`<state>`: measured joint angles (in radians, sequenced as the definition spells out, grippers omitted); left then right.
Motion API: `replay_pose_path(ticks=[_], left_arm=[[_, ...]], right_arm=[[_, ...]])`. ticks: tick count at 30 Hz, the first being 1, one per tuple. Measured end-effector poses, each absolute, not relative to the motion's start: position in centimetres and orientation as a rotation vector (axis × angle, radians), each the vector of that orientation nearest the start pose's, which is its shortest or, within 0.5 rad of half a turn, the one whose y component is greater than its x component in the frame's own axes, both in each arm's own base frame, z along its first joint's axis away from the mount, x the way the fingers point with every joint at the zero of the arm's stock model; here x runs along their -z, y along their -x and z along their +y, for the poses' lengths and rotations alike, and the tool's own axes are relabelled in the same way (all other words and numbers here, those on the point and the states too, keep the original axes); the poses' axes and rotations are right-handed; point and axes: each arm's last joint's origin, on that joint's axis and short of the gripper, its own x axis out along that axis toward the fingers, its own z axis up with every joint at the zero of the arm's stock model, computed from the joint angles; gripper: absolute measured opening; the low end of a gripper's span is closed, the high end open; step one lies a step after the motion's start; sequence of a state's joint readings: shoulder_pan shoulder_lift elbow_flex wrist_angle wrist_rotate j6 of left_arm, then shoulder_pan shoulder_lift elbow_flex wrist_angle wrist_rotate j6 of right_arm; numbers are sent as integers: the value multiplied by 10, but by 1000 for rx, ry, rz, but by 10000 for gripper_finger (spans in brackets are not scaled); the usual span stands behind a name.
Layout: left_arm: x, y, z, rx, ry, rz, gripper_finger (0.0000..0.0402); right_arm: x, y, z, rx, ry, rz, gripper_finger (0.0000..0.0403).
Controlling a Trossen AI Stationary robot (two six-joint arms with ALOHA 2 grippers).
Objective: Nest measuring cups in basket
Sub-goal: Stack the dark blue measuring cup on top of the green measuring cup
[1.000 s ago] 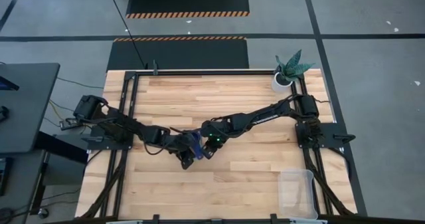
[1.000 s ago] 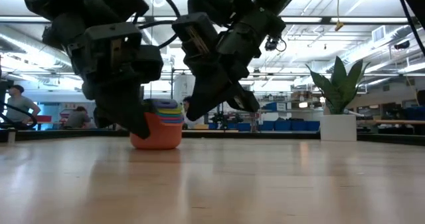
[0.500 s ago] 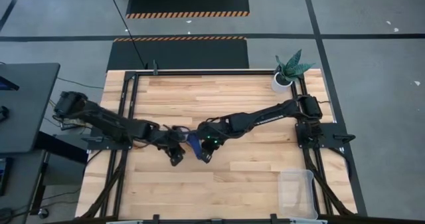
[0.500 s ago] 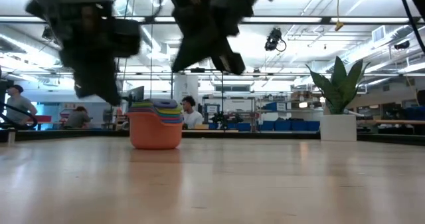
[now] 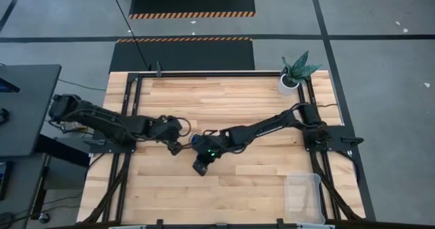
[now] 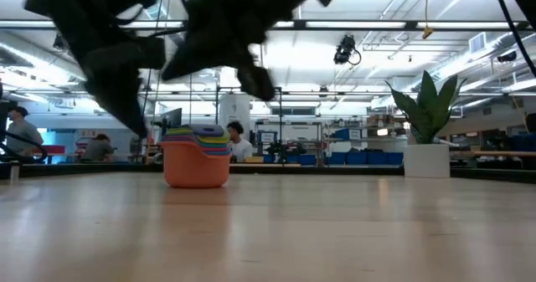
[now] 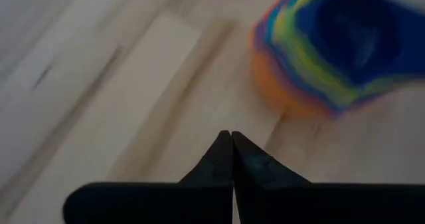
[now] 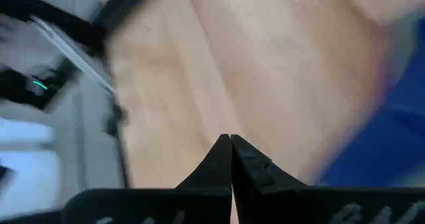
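My left gripper (image 7: 231, 139) is closed on nothing — its two fingers meet tip to tip, and it hangs above the wooden table (image 5: 258, 100), just beside the measuring cups (image 6: 197, 155). The cups stand nested in one stack near the middle of the table: the orange one is outermost and at the bottom, then thin rims of red, yellow, green and light blue, with dark blue inside on top. My right gripper (image 8: 230, 141) is closed too and empty, and it is near the stack on the other side, above the table. The basket (image 5: 304, 196) is well apart from the cups, at the table's near right corner. A plant in a white pot (image 5: 291, 79) stands at the far right corner.
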<state>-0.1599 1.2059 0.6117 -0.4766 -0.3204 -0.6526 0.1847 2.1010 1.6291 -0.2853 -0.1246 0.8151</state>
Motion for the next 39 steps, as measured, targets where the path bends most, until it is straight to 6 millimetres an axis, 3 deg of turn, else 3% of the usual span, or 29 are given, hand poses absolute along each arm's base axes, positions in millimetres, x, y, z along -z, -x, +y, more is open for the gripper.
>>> replay_pose_path(ticks=[8, 12, 20, 39], left_arm=[[-174, -228, 2, -419, 197, 898, 0], [-173, -237, 16, -345, 184, 861, 0], [-166, -247, 36, -311, 142, 836, 0], [-153, -254, 41, -198, 191, 859, 0]], right_arm=[[-195, -474, 111, 117, -791, 807, 0], [-198, -470, 125, 190, -775, 786, 0], [-180, -461, 141, 314, -766, 840, 0], [-165, -452, 133, 446, -644, 928, 0]])
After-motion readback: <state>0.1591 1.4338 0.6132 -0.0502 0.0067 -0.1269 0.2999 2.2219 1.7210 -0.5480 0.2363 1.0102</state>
